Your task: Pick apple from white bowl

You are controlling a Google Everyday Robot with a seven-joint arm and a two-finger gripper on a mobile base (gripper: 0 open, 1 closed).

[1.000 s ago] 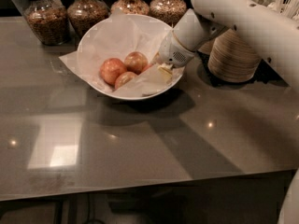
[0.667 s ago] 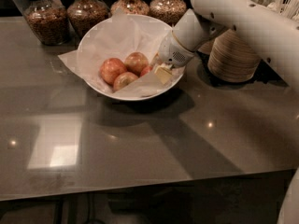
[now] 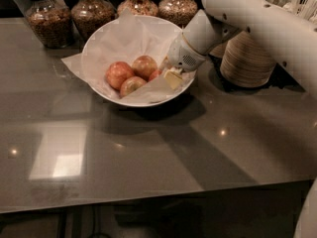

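Observation:
The white bowl, wide and lined with crinkled white paper, stands at the back middle of the grey table. Three apples show in full inside it: one at the left, one behind and one in front. A part of a further reddish apple shows right beside the gripper. My gripper reaches down into the right side of the bowl from the white arm and sits against that reddish apple. The arm hides the bowl's right rim.
Several glass jars of brown grains line the table's back edge behind the bowl. A stack of small beige disposable bowls stands right of the white bowl, under the arm. The table's front edge runs along the bottom.

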